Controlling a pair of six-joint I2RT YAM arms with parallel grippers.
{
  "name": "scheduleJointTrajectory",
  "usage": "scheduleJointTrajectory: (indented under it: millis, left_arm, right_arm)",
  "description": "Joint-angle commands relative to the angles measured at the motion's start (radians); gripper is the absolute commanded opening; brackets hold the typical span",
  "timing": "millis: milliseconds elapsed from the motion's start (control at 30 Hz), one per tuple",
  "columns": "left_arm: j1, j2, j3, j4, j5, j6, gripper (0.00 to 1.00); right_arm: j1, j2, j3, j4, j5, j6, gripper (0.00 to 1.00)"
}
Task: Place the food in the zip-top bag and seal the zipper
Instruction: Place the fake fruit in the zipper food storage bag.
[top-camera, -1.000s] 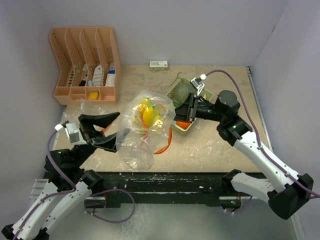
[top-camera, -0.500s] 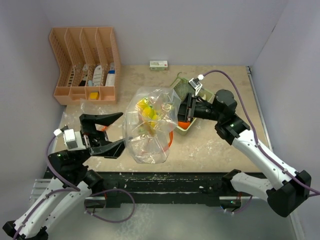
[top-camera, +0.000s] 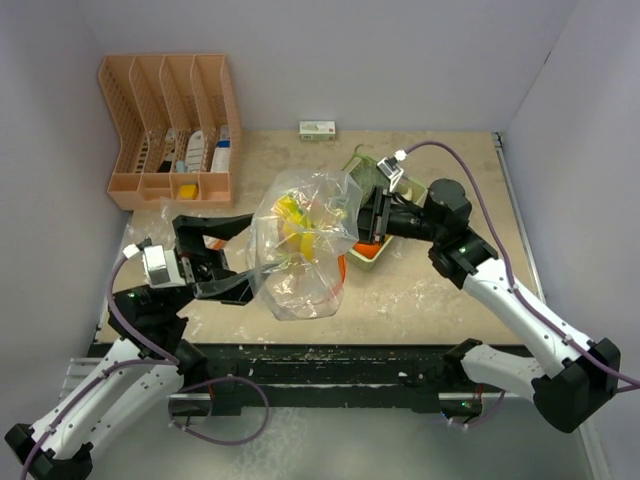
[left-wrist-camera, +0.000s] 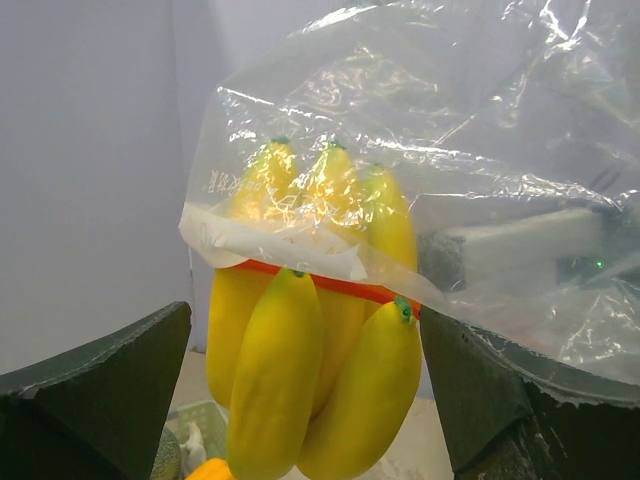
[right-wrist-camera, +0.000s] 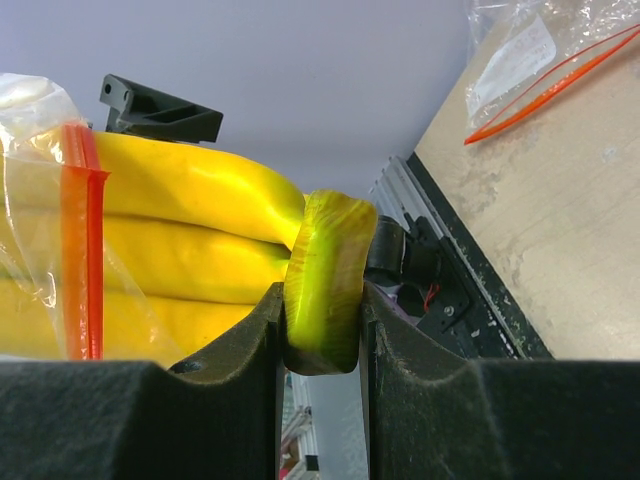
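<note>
A: Bananas (top-camera: 295, 225)?
B: Halfway in the bag (top-camera: 300, 285). Tips past the zip (left-wrist-camera: 330, 285), stem (right-wrist-camera: 325, 290) poking out on the bag's right side.
A: Right fingers (right-wrist-camera: 420, 400)?
B: Squeezed tight on that stem, right at the bag's mouth. Holding the bunch up in the air.
A: Left fingers (top-camera: 212, 222)?
B: Spread wide, grabbing nothing. Just left of the bag, pointing at it. Touching the plastic or not? Hard to tell.
A: Bag down on the worktop (top-camera: 420, 300)?
B: Hanging high over it. Bottom not touching. One more stretch of zip curling down by the bag's right edge.
A: Other food?
B: Right of the bag, in the basket (top-camera: 362, 258): an orange (top-camera: 366, 246) and a bit of melon (top-camera: 358, 182), mostly hidden behind the right fingers.
A: More stuff?
B: Pink rack (top-camera: 165, 120) far off to the bag's back left. Small box (top-camera: 317, 130) far behind the bag.
</note>
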Motion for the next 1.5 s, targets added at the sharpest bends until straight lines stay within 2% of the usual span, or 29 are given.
scheduleJointTrajectory:
  millis: [0,367,667,700,833,967,1033,1200,1467]
  left_arm:
    - [0.004,-0.004,0.044,0.075,0.009,0.013,0.99]
    - [0.004,0.053,0.06,0.104,0.004,0.006,0.99]
    - [0.005,0.155,0.075,0.12,0.008,-0.032,0.79]
    - [0.004,0.163,0.076,0.121,0.011,-0.035,0.74]
    - [0.004,0.198,0.084,0.126,0.017,-0.052,0.45]
    - [0.004,0.204,0.086,0.117,0.011,-0.062,0.1]
    - [0.004,0.196,0.088,0.095,0.005,-0.062,0.0]
    - [0.005,0.13,0.093,-0.007,0.006,-0.06,0.0]
    - [0.004,-0.03,0.114,-0.28,-0.033,-0.011,0.0]
  right_arm:
    - [-0.002,0.001,-0.007,0.014,-0.004,-0.024,0.0]
    - [-0.002,0.007,-0.044,0.002,0.015,-0.047,0.0]
    - [-0.002,-0.007,-0.045,-0.024,0.017,-0.069,0.0]
    - [-0.002,-0.008,-0.045,-0.028,0.018,-0.072,0.0]
    - [-0.002,-0.01,-0.056,-0.03,0.017,-0.074,0.0]
    - [-0.002,-0.009,-0.06,-0.026,0.019,-0.074,0.0]
    - [-0.002,-0.008,-0.06,-0.024,0.021,-0.072,0.0]
    - [-0.006,0.003,-0.062,0.01,0.02,-0.053,0.0]
    - [-0.037,0.004,-0.065,0.135,-0.01,-0.002,0.0]
